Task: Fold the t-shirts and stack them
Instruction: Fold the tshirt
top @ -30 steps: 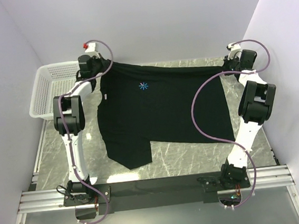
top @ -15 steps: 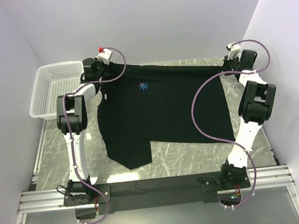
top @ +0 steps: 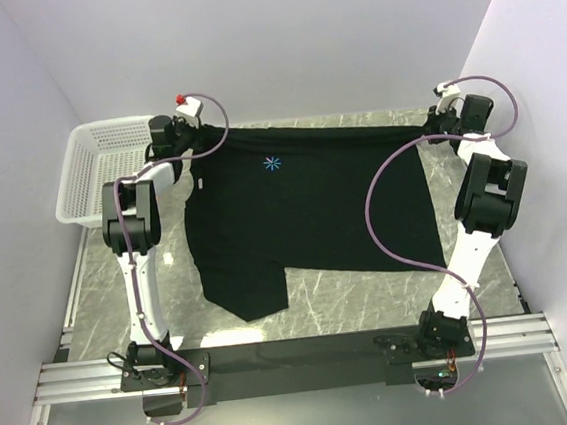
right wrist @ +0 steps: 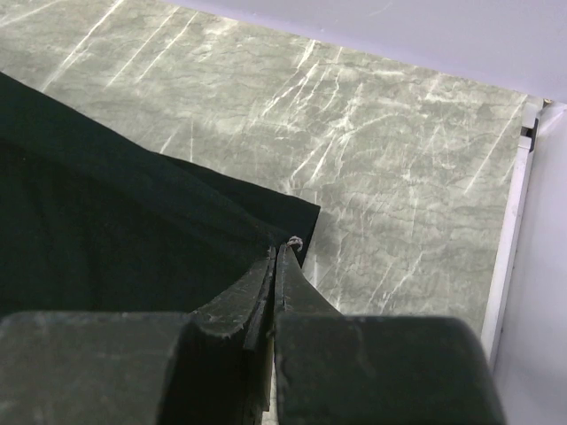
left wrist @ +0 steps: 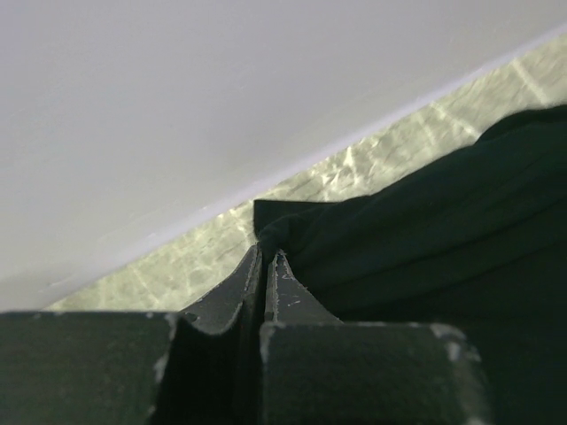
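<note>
A black t-shirt (top: 308,205) with a small light-blue starburst logo (top: 271,162) lies spread across the marble table. My left gripper (top: 204,133) is shut on its far left corner; the wrist view shows the cloth (left wrist: 416,221) pinched at the tips of my left gripper (left wrist: 267,252). My right gripper (top: 437,117) is shut on the far right corner; the wrist view shows the hem (right wrist: 177,221) pinched at the tips of my right gripper (right wrist: 282,250). The far edge is stretched taut between them.
A white mesh basket (top: 94,170) stands at the far left by the left arm. The back wall runs just behind both grippers. Bare marble (top: 352,296) shows at the front, with a metal rail (top: 297,357) along the near edge.
My left gripper has come down a little with the shirt corner. The right arm has barely moved. The far edge looks straighter.
</note>
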